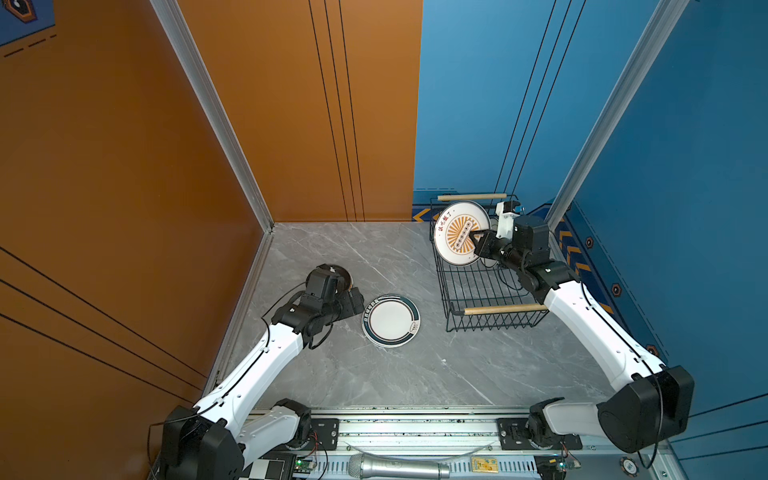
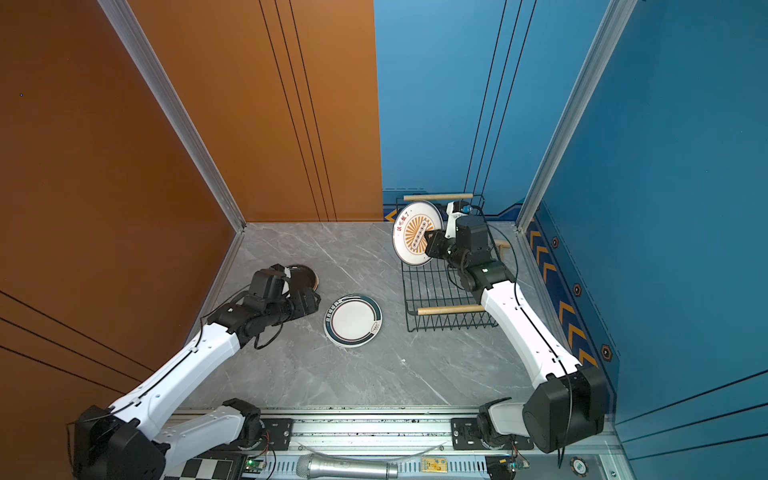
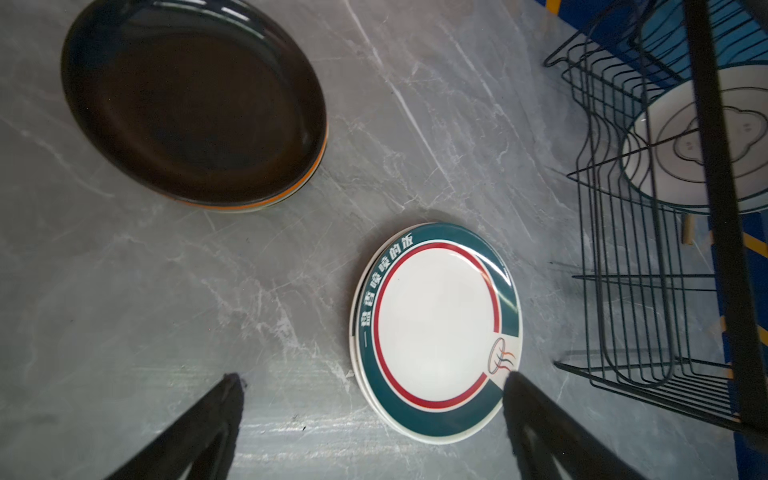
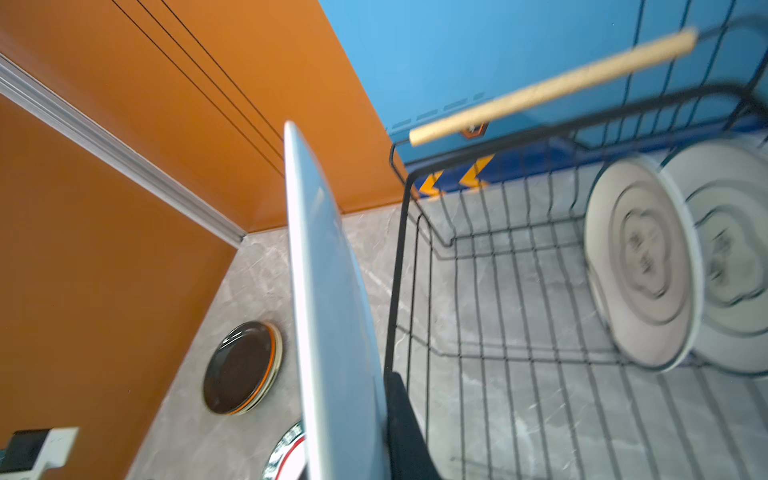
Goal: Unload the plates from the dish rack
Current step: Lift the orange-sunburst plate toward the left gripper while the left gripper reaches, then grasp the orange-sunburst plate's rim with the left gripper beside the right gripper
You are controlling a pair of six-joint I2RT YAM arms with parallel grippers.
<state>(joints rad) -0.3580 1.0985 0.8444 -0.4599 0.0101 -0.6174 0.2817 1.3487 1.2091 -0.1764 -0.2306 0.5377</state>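
Over the dish rack (image 1: 505, 308), right jaws clamp a sunburst plate (image 1: 452, 247) upright, mid-unloading; left jaws gape empty. Next, probably, swing it to the counter stack (image 1: 390, 320).

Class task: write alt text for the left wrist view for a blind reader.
The open left gripper is above a marble table, beside a teal-rimmed white plate. A dark plate stack and the wire dish rack lie beyond.
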